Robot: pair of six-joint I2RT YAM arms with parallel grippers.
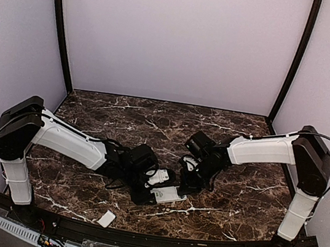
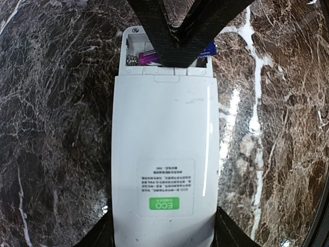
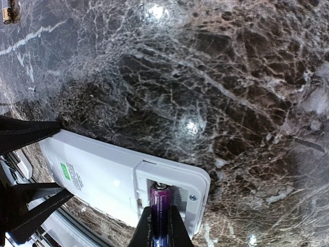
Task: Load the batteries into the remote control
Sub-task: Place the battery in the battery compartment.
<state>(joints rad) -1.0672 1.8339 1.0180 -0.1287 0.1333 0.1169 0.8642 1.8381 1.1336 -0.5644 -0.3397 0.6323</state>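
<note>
from above, both arms meet over the remote control [image 1: 168, 194], which lies back-up on the marble counter [image 1: 122, 117] near the front edge. a white cover plate [image 1: 107, 217] sits apart, toward the left base.

left wrist view: the left fingers [image 2: 100, 237] clamp the remote's long sides at the near end. its long axis runs straight ahead to the open bay at the far end.

right wrist view: the right fingers [image 3: 145, 234] are pinched together on a purple battery [image 3: 161, 203], held across the remote's width with its far tip inside the bay. seating it likely calls for a press down from the right arm. what looks like a second battery [image 3: 10, 11] lies well apart on the counter.
</note>
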